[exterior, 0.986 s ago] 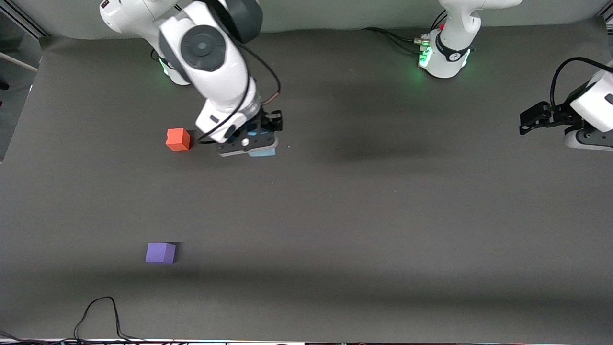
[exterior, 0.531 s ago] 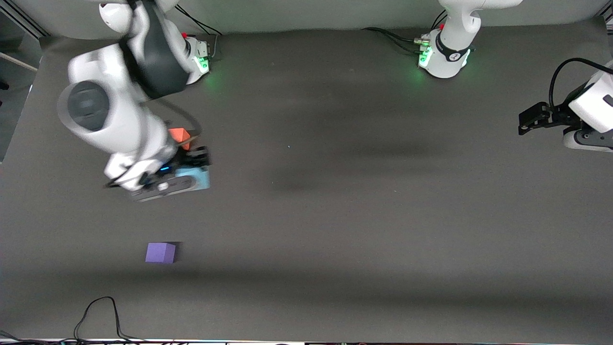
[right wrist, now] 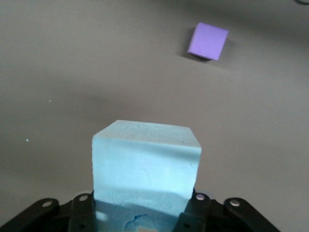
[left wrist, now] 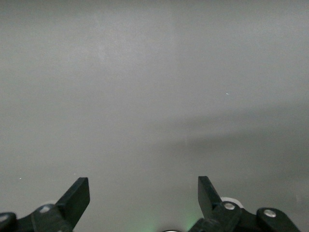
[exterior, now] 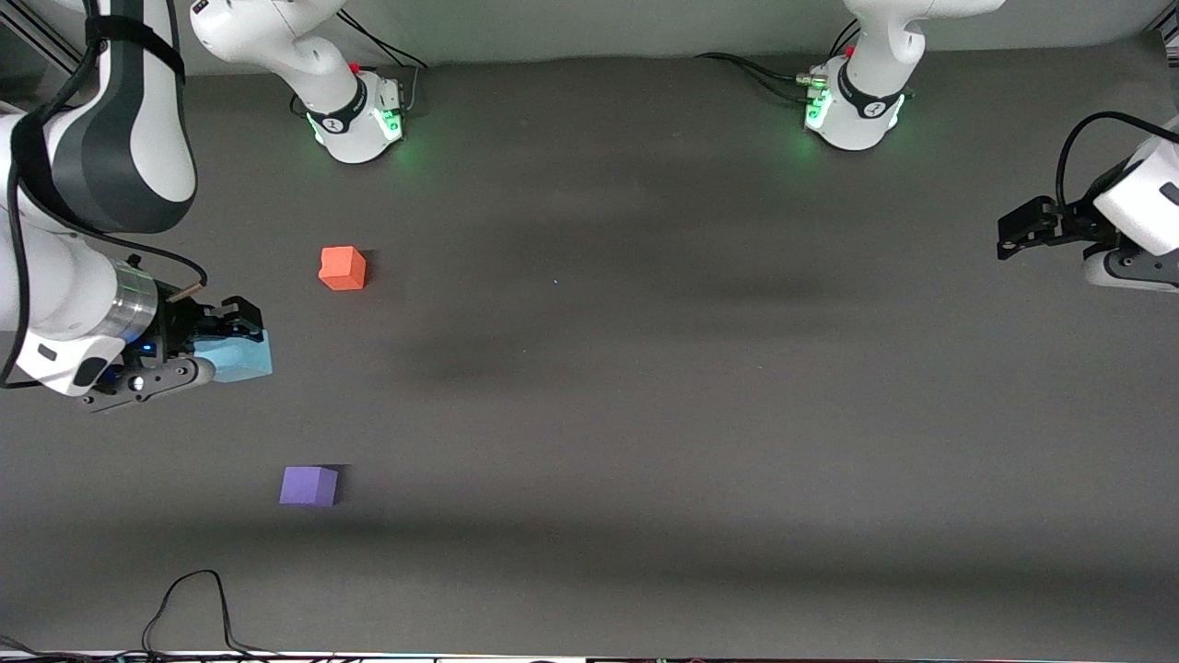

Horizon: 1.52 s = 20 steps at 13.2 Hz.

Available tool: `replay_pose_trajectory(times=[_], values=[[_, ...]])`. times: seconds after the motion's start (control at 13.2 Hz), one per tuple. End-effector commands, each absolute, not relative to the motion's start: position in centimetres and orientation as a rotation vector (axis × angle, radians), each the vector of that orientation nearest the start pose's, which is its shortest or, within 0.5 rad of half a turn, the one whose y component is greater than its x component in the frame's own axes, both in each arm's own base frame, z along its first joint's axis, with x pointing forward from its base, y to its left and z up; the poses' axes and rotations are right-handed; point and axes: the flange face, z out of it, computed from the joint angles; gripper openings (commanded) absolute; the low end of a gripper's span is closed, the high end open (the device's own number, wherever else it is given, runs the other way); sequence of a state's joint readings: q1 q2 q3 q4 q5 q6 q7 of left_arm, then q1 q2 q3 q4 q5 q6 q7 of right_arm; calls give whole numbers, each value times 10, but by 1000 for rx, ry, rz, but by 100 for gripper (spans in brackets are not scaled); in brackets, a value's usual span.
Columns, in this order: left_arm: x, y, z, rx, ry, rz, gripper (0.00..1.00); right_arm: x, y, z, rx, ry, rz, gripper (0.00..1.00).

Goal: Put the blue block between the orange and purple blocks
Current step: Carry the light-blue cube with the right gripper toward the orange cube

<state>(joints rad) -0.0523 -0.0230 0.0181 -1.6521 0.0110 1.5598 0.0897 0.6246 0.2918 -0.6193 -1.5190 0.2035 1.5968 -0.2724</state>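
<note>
Apart from a small round logo on a white arm base, no text, label, brand, number or sign can be read anywhere in these views, neither on the arms, blocks nor table.

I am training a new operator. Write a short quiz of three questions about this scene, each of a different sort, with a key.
1. True or false: the right gripper is shut on the blue block.
2. Which cube lies nearer to the front camera: A) the orange block, B) the purple block?
3. Fill in: the left gripper waits with its jaws ____.

Key: 1 true; 2 B; 3 open.
</note>
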Motion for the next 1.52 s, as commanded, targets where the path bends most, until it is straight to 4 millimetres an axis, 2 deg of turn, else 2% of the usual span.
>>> replay_pose_trajectory(times=[0.0, 0.3, 0.45, 0.61, 0.83, 0.99, 1.06, 1.21, 1.44], values=[[542, -18, 599, -3132, 219, 121, 100, 617, 69, 458, -3002, -381, 219, 41], [542, -18, 599, -3134, 219, 118, 100, 594, 40, 356, -2995, -409, 180, 41], [542, -18, 599, -3134, 217, 118, 100, 584, 11, 315, -3007, -385, 144, 40], [542, -18, 599, -3134, 217, 120, 100, 580, 5, 271, -3008, -379, 147, 40], [542, -18, 599, -3134, 217, 118, 100, 558, -12, 217, -3008, -360, 93, 41], [542, -18, 599, -3134, 217, 121, 100, 557, -13, 205, -2996, -371, 77, 41], [542, -18, 599, -3134, 217, 118, 100, 556, -16, 199, -3004, -364, 86, 46], [542, -18, 598, -3134, 217, 121, 100, 556, -15, 198, -3009, -363, 77, 48], [542, -18, 598, -3134, 217, 121, 100, 556, -12, 197, -3002, -334, 72, 60]])
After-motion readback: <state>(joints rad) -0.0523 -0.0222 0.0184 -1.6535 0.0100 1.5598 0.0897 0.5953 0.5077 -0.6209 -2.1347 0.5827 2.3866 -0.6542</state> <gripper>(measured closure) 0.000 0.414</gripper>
